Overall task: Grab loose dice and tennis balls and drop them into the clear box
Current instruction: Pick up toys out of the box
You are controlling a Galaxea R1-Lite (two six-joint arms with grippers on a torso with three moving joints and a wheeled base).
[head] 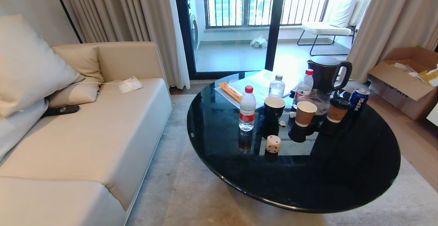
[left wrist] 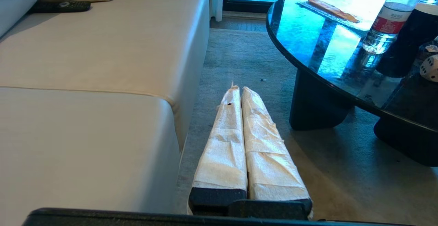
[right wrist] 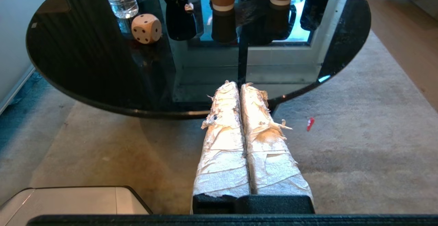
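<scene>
One beige die [head: 273, 143] sits on the round black glass surface [head: 359, 178], centre of the head frame, just below the dark cup [head: 274, 107] and right of the red-capped water bottle [head: 247, 108]. No other dice, balls or clear box in sight. My left gripper [left wrist: 238, 89] hangs over the carpet btwn sofa [left wrist: 102, 65] and surface, fingers pressed together, empty. My right gripper [right wrist: 239, 85] is at the surface's near edge, lower centre of its wrist frame, fingers together too, holding nothing; die well apart, upper left.

Beige die [head: 273, 144] with dark pips, alone on the glossy black table's near side
</scene>
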